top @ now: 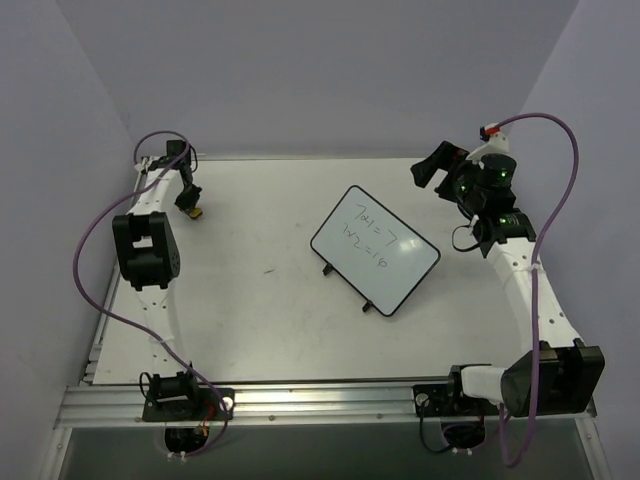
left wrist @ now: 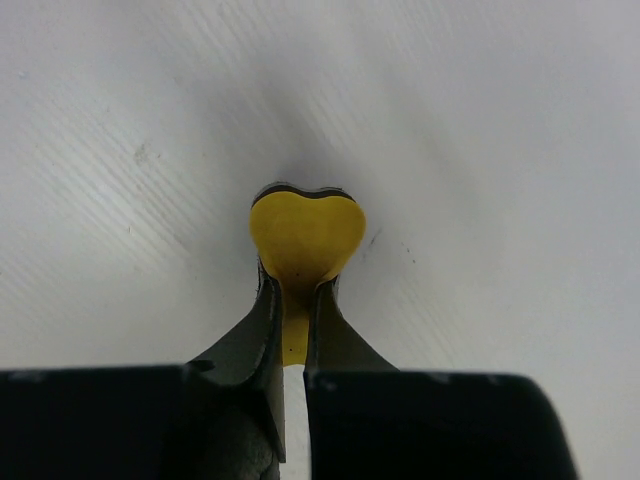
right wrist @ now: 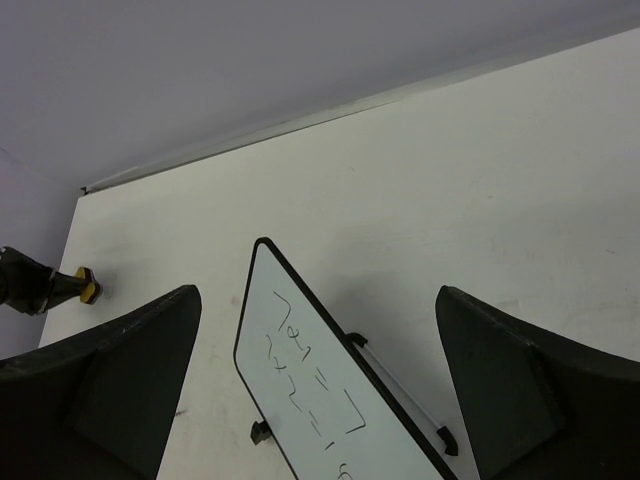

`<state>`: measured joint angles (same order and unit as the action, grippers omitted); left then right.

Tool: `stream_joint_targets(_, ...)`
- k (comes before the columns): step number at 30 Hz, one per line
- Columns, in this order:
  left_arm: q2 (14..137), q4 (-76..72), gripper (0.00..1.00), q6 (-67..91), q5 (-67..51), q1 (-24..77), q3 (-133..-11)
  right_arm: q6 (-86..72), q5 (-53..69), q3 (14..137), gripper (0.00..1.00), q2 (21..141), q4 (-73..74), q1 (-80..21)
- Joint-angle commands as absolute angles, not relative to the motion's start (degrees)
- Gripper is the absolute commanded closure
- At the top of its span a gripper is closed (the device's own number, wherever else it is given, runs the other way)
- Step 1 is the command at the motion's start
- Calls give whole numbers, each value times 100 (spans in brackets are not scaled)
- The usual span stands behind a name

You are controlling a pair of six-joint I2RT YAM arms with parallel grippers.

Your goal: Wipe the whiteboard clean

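While the left pincer (left wrist: pixel 297 290) pinches a yellow piece (left wrist: pixel 305 232), the whiteboard (top: pixel 375 250) lies nearer the gaping right pincer (right wrist: pixel 318 300).

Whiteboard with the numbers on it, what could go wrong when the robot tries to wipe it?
The whiteboard lies loose on the table, and the right gripper is open and off it, so a wipe might shove it sideways. The left gripper pinches the yellow heart-shaped pad only by its narrow end, so it could twist or slip out when pressed.
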<state>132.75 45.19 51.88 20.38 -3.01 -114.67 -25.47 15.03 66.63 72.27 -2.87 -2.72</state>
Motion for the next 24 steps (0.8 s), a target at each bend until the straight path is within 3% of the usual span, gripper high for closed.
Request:
stream_joint_targets(1,12369,3859,98,4957,1890,-106,-11102,-2566,1556,6882,0,7312,-334,-325)
stream_joint_targets(16,9127,2066,93,4403,853,904,-7949,-2277,1573,7260,0,7603,386,-308)
stream_joint_targets(18,8764,1698,84,4254,712,1177,-7578,-2241,1565,7260,0,7568,448,-308)
stream_joint_targets(24,7797,1101,79,3771,405,2063,-6847,-2241,1635,7006,0,7295,580,-290)
